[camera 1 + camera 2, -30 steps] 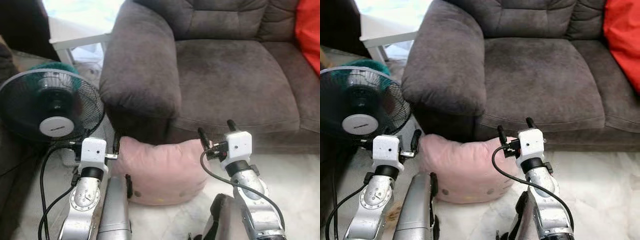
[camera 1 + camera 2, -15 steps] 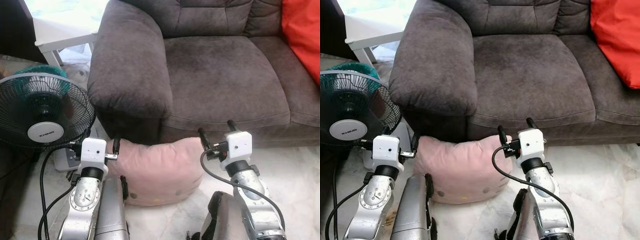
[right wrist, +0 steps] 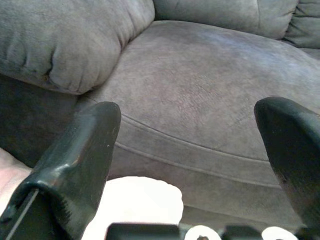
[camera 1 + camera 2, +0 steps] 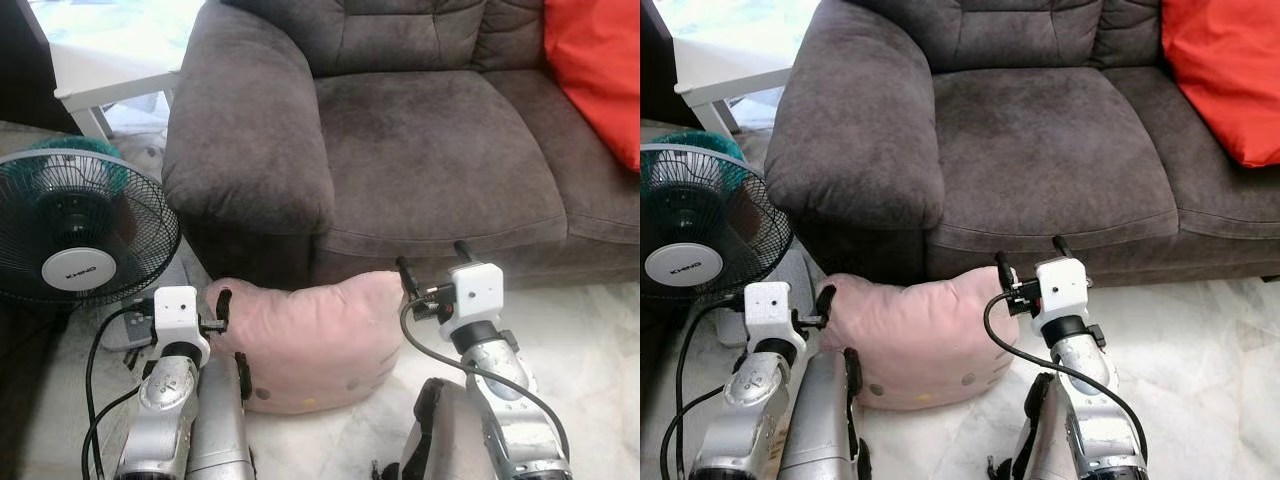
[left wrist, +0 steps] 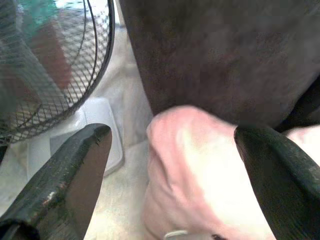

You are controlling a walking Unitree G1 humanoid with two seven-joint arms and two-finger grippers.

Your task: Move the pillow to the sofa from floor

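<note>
There was one pink pillow (image 4: 310, 340) on the floor. There was one gray sofa (image 4: 420, 150) with one red cushion (image 4: 595, 70) on it. There was one fan (image 4: 75, 235) and one white table (image 4: 110, 70).

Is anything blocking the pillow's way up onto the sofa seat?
Nothing visible. The pillow sits on the floor against the sofa front, and the seat above is bare; the red cushion lies off to the right.
</note>
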